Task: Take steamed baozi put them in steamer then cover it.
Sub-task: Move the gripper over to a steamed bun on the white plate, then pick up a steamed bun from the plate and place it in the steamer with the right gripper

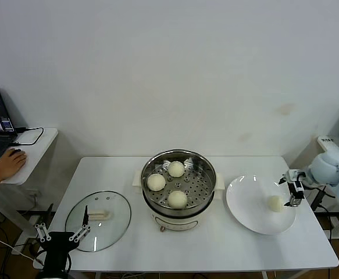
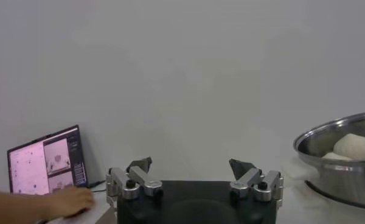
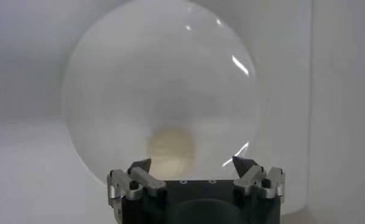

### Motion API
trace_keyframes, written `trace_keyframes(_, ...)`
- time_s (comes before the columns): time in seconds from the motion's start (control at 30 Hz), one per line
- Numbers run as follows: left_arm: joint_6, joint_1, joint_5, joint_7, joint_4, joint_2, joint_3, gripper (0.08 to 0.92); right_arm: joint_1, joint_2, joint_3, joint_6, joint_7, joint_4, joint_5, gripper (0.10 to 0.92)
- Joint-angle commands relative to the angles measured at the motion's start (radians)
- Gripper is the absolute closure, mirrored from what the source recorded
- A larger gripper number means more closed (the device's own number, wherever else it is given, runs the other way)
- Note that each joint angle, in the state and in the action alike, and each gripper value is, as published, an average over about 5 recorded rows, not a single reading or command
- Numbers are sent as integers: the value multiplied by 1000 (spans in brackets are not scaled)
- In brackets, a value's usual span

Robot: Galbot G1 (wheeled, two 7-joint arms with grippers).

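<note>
A: Going from the left of the steamer [image 1: 178, 185], what lay where?

B: The left pincer [image 1: 60, 235] was parked off the counter's [image 1: 216, 244] near-left edge, jaws wide and empty. The glass cover [image 1: 97, 221] lay flat on the counter just left of the steamer. Three baozi [image 1: 175, 169] sat on the perforated tray inside the pot.

A: And to the steamer's right?

B: The white plate [image 1: 250, 203] held the last baozi [image 1: 275, 203]. The right pincer [image 1: 295, 189] hung just over it, jaws spread wide, holding nothing.

A: So which step was that?

B: Fetching the fourth bun, I'd judge. The next move called for lowering so the fingers straddled the bun, then closing gently, since soft dough would likely dent. The cover was not yet on.
</note>
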Motion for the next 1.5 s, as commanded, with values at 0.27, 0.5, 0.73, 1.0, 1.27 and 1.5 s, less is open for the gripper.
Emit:
trace_keyframes(0.27,1,-2,0,0,9,0,-4,177,-71,130,78,39,1,-174,-84,203)
trace_keyframes(0.5,1,-2,0,0,9,0,-2,177,-74,138,76,31,1,-177,-91,214)
trace_keyframes(0.73,0,-5,0,-1,9,-2,2,177,-65,132,73,26,-2,-174,-89,288)
trace_keyframes(1.0,-2,-2,0,-4,2,-3,2,177,-62,122,73,24,-4,-155,-80,421)
trace_keyframes(1.27,-5,2,-1,-7,-5,-4,3,177,47,6,-24,-42,-27,13,17,483)
trace_keyframes(1.5,-4,-2,0,-6,-7,0,12,177,322,-125,-245,-112,-27,249,182,495)
